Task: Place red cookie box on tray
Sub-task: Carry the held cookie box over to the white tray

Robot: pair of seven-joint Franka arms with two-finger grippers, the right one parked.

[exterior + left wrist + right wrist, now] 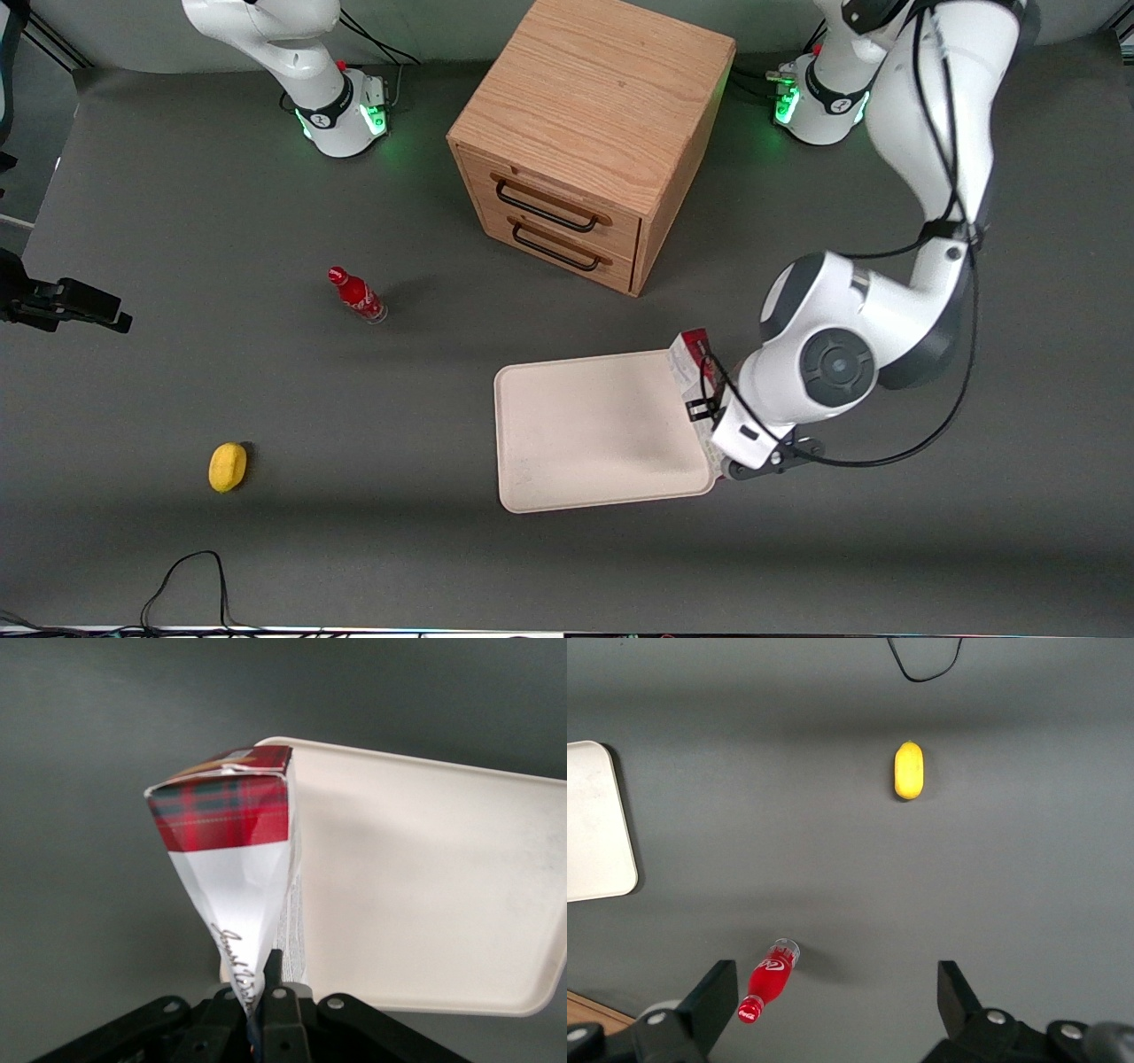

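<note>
The gripper (263, 992) pinches the red cookie box (237, 868) by one end, its fingers pressed together on the thin carton. The box hangs in the air by the rim of the tray (594, 425) at the working arm's end.

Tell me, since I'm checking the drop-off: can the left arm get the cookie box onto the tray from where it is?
Probably yes. The gripper, shut on the red cookie box, holds it right at the tray edge nearest the working arm, and the tray surface beside it shows nothing lying on it.
</note>
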